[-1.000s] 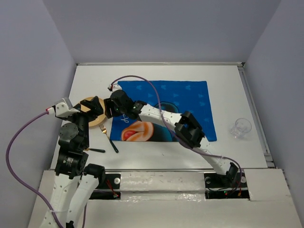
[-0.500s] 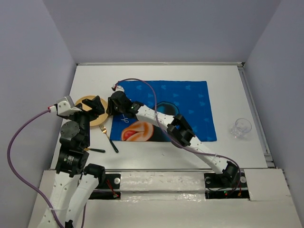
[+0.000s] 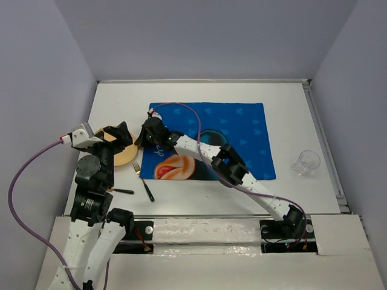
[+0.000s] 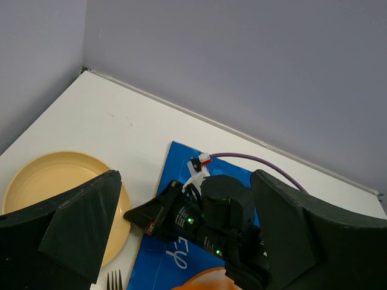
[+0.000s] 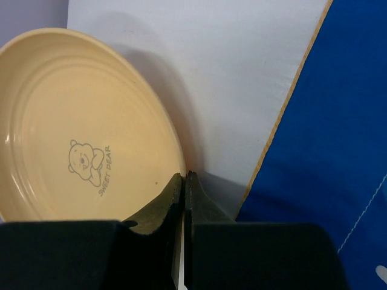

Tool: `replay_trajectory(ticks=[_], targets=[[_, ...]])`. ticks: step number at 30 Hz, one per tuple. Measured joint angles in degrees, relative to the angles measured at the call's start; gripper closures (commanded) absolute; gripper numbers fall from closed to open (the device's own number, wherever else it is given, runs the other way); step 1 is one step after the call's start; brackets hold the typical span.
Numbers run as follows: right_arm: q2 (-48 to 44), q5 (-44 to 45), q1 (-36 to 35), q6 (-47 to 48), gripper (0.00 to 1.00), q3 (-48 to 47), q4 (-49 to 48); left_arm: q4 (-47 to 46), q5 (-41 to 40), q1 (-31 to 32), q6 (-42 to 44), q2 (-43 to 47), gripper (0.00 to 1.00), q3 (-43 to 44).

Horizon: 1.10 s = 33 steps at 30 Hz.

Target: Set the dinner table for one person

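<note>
Pretty bare setup tbh. The white table point(image 3: 181, 93) is boxed in on three sides by plain pale lilac-grey walls. The back wall point(image 3: 205, 36) sits right along its far edge, and the left wall point(image 3: 36, 90) and right wall point(image 3: 363, 90) hug its sides. A thin metal rail point(image 3: 327, 151) runs down the table's right edge, and a white ledge point(image 3: 205, 226) lies across its near edge. Lighting's soft and even, just faint shadows on the table.

White arms point(image 3: 188, 144), black joints point(image 3: 233, 167), purple cables point(image 3: 14, 181)
</note>
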State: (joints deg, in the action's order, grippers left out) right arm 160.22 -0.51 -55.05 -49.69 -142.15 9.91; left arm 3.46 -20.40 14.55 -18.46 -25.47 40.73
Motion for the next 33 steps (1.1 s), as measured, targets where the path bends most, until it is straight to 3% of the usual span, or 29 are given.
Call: replay_trajectory(ticks=[11, 17, 27, 33], targets=[[-0.7, -3.8, 1.8, -7.6, 1.00, 4.4, -8.0, -0.2, -0.3, 0.1, 0.2, 0.3, 0.01, 0.0], [-8.0, -5.4, 4.1, -7.3, 1.00, 8.8, -10.0, -0.2, -1.3, 0.1, 0.2, 1.2, 0.01, 0.0], [-45.1, -3.7, 10.0, 0.6, 1.00, 47.6, -21.0, -0.6, 0.1, 0.3, 0.2, 2.7, 0.01, -1.0], [-61.2, 4.3, 16.7, 9.2, 1.00, 70.2, -14.5, -0.1, 2.9, 0.9, 0.1, 3.0, 0.01, -2.1]])
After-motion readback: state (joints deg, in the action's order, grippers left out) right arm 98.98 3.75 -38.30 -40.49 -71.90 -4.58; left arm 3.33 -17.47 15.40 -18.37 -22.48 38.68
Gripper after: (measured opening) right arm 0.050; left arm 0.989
